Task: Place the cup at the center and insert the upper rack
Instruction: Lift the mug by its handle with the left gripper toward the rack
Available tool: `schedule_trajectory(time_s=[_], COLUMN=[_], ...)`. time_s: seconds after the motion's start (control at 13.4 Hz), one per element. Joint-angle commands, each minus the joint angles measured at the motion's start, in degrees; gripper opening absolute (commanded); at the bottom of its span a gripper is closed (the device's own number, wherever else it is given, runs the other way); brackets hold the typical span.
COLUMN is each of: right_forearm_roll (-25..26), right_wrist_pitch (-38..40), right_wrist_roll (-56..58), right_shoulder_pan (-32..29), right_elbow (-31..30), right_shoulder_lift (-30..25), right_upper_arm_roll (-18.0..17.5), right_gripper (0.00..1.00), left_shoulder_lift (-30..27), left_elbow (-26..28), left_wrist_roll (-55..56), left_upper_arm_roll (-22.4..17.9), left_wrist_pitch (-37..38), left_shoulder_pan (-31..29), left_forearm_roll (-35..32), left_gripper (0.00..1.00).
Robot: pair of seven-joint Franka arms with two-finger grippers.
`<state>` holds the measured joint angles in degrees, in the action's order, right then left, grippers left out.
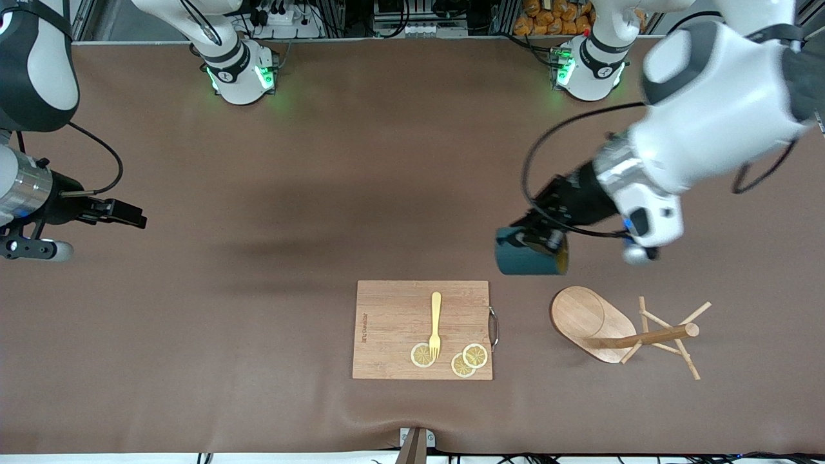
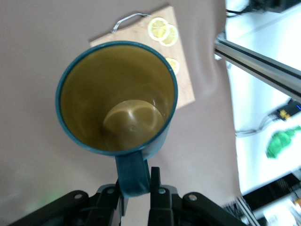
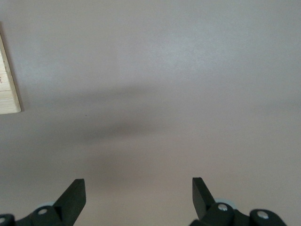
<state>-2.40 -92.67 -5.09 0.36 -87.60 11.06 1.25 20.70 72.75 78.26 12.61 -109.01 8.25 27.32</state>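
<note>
The dark teal cup [image 1: 525, 258] hangs tilted over the bare table, between the cutting board's corner and the rack. My left gripper [image 1: 546, 237] is shut on its loop handle [image 2: 133, 172]. In the left wrist view I look straight into the cup's yellowish inside [image 2: 117, 99], with my left gripper [image 2: 136, 181] clamped on the handle. The upper rack [image 1: 619, 332], a light wooden mug tree, stands upright toward the left arm's end, its oval base [image 1: 590, 319] flat on the cloth and its pegs spread in the air. My right gripper [image 1: 126, 214] waits open at the right arm's end, and the right wrist view shows mostly cloth under that gripper [image 3: 138, 188].
A rectangular wooden cutting board [image 1: 393, 309] with a metal handle lies near the table's front edge. It carries a yellow fork [image 1: 436, 322] and three lemon slices [image 1: 464, 359]. Brown cloth covers the table [image 1: 290, 193]. The board's corner [image 3: 9, 89] shows in the right wrist view.
</note>
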Motion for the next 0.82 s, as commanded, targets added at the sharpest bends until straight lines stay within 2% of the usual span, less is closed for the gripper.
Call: schedule_trajectory(time_s=[0.0,0.3,0.6,0.75], right_forearm_roll=[0.2,0.2,0.2,0.2], right_wrist_pitch=[-0.4,0.0,0.3,0.3], right_wrist_roll=[-0.7,-4.7,-4.3,-4.2], right_shoulder_pan=[-0.8,-1.9,-1.8,-1.7], right_elbow=[-0.1,-0.2,0.2,0.2], right_shoulder_lift=[-0.5,-0.5,-0.6,-0.6], right_upper_arm_roll=[0.2,0.2,0.1,0.1], right_gripper=[1.00,1.00,1.00,1.00], left_shoulder_lift=[-1.9,-1.2,3.3,5.1], left_elbow=[3.8,5.7,5.6,5.6], left_wrist_roll=[-10.6,-22.7,-31.0,-34.7], left_upper_arm_roll=[0.7,0.8,1.4,4.1], left_wrist_pitch=[-1.3,-1.2,-0.4,1.4], left_shoulder_pan=[-5.9,-12.2,-16.1,-19.7], left_forearm_roll=[9.1,19.7,33.3,36.4], left_gripper=[0.00,0.00,0.00,0.00])
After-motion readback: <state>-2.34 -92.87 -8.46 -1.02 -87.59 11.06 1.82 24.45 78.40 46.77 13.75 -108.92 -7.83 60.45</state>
